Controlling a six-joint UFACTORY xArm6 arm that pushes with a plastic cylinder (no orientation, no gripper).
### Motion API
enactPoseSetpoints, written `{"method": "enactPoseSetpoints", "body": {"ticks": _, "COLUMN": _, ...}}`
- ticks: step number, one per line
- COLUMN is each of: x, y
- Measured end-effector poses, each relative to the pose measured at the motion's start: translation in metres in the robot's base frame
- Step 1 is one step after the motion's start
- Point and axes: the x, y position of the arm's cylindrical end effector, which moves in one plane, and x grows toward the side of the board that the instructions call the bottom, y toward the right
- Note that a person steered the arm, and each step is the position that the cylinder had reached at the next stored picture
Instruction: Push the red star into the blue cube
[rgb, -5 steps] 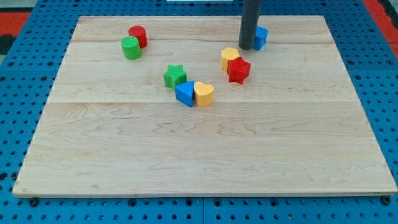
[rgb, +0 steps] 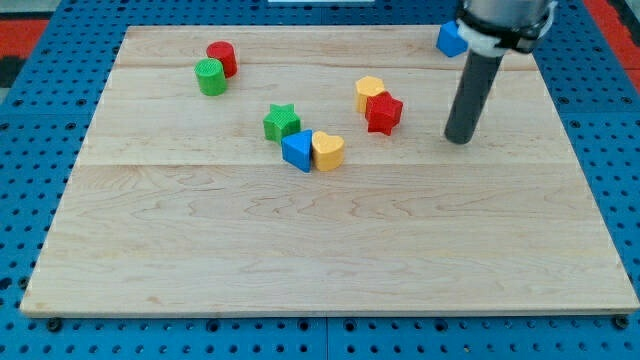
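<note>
The red star (rgb: 384, 112) lies right of the board's centre, touching a yellow block (rgb: 369, 92) at its upper left. The blue cube (rgb: 450, 39) sits near the board's top edge at the right, partly hidden behind the arm. My tip (rgb: 459, 139) rests on the board to the right of the red star, apart from it, and well below the blue cube.
A green star (rgb: 281, 122), a blue block (rgb: 297, 150) and a yellow heart (rgb: 328, 150) cluster left of the red star. A red cylinder (rgb: 222, 56) and a green cylinder (rgb: 210, 76) stand at the upper left. The wooden board (rgb: 320, 260) lies on a blue pegboard.
My tip moved from beside the blue cube down and to the right, now right of the red star. The blue cube shifted up and right toward the top edge.
</note>
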Motion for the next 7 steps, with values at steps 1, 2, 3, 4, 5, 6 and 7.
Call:
{"method": "enactPoseSetpoints", "body": {"ticks": 1, "x": 0.003, "y": -0.044}}
{"method": "enactPoseSetpoints", "body": {"ticks": 2, "x": -0.027, "y": -0.061}}
{"method": "enactPoseSetpoints", "body": {"ticks": 3, "x": -0.06, "y": -0.055}}
{"method": "enactPoseSetpoints", "body": {"ticks": 4, "x": -0.096, "y": -0.055}}
{"method": "enactPoseSetpoints", "body": {"ticks": 5, "x": -0.092, "y": -0.057}}
{"method": "enactPoseSetpoints", "body": {"ticks": 6, "x": -0.067, "y": -0.093}}
{"method": "enactPoseSetpoints", "body": {"ticks": 7, "x": -0.07, "y": -0.136}}
